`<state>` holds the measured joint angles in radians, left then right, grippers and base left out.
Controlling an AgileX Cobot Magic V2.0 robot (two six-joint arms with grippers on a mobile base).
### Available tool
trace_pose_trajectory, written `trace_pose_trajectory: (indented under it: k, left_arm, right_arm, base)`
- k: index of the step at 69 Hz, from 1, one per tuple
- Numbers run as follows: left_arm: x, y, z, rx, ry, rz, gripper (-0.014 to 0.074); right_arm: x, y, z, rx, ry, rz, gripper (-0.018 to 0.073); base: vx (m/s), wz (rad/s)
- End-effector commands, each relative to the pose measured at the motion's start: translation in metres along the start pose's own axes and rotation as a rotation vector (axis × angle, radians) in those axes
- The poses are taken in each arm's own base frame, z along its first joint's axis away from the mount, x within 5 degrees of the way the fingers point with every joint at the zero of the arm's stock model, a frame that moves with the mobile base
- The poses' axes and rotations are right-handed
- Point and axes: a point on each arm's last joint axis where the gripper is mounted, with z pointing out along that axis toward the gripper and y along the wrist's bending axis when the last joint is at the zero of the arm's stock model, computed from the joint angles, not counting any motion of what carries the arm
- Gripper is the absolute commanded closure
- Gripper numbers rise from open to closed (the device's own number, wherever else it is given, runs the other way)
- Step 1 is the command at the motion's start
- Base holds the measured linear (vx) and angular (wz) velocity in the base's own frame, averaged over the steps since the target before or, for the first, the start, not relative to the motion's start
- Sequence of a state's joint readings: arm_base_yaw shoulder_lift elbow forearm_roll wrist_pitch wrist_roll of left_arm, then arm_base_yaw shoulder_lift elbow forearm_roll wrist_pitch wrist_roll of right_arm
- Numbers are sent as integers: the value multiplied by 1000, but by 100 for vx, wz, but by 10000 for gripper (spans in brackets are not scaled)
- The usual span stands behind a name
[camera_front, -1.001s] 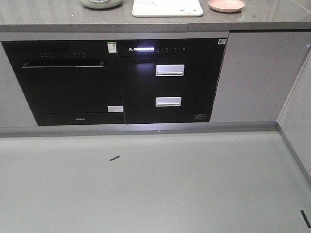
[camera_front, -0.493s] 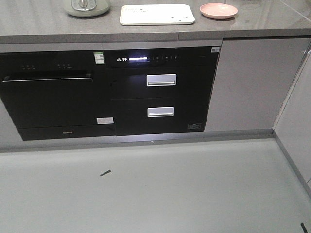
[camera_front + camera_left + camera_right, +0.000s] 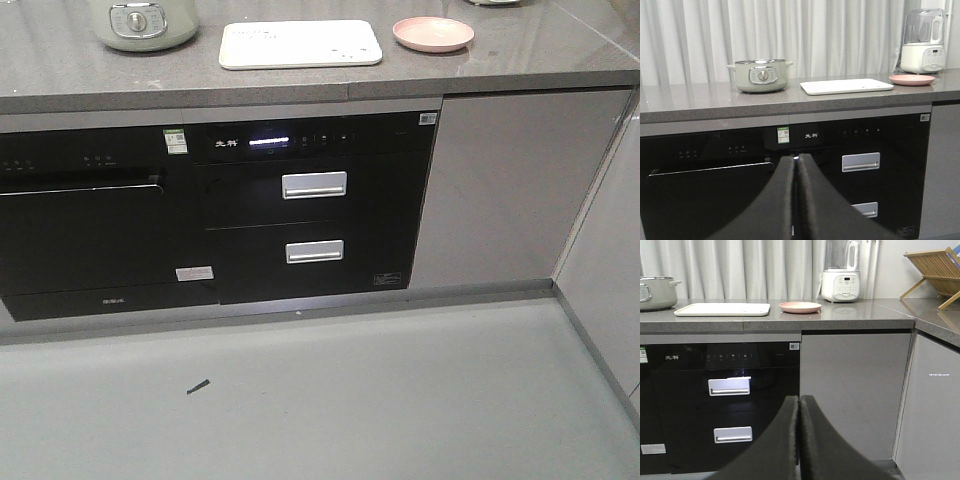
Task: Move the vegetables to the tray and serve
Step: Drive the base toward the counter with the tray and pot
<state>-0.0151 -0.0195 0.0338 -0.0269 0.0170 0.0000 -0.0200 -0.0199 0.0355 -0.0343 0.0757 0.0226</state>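
The cream tray [image 3: 300, 44] lies on the grey counter; it also shows in the left wrist view [image 3: 846, 86] and the right wrist view [image 3: 722, 309]. The round pink plate [image 3: 433, 33] sits to its right, also in the left wrist view [image 3: 912, 80] and the right wrist view [image 3: 800, 307]. No lettuce leaves show anywhere. My left gripper [image 3: 795, 159] is shut and empty, facing the black appliances below counter height. My right gripper [image 3: 799, 399] is shut and empty, facing the cabinet front.
A pale green electric pot [image 3: 146, 22] stands left of the tray. A white blender [image 3: 840, 284] stands behind the plate, a wooden dish rack [image 3: 935, 270] on the right counter. Black oven [image 3: 85, 235] and drawer unit [image 3: 315, 215] sit below. Cabinets [image 3: 610, 250] close off the right.
The view has shifted: the counter and appliances have slid down and left in the front view, and more of the countertop shows. Nothing on the counter has moved.
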Motion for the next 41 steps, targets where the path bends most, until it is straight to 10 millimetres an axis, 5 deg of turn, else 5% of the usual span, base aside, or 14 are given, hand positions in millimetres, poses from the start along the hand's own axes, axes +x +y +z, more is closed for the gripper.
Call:
trace_pose_trajectory:
  k: [1, 41]
  left_arm:
    - [-2, 0, 0, 4, -66, -9, 603]
    - [-2, 0, 0, 4, -66, -9, 603]
  right_arm:
    - [-6, 0, 0, 0, -70, -10, 564]
    - [-6, 0, 0, 0, -70, -10, 564]
  base:
    - [17, -4]
    - [19, 1]
